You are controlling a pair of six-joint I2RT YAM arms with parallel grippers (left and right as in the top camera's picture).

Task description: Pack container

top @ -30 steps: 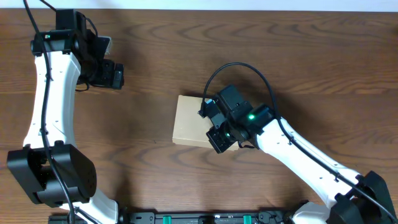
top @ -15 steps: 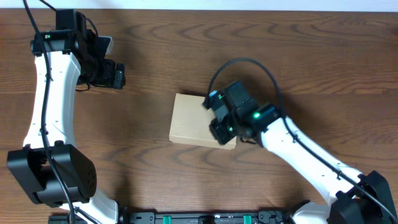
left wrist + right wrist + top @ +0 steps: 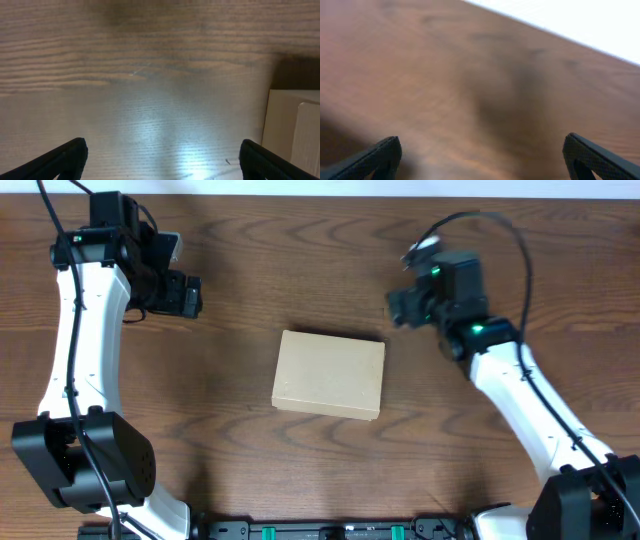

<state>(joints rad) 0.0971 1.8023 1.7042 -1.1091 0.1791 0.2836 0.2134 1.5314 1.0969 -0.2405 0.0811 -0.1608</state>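
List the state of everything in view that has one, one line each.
container: flap lid shut, lying flat, neither gripper touching it.
left gripper: open, fingers wide apart, nothing between them, off to the side of the container.
right gripper: open, fingers wide apart, empty, away from the container; its wrist view is blurred.

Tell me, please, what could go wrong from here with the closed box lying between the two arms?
1. Neither hand touches the container; the left hand and right hand stand open and apart from it, so its lid might lift unheld.
2. The right wrist view is smeared, suggesting fast motion; the cable looping above that arm could snag.
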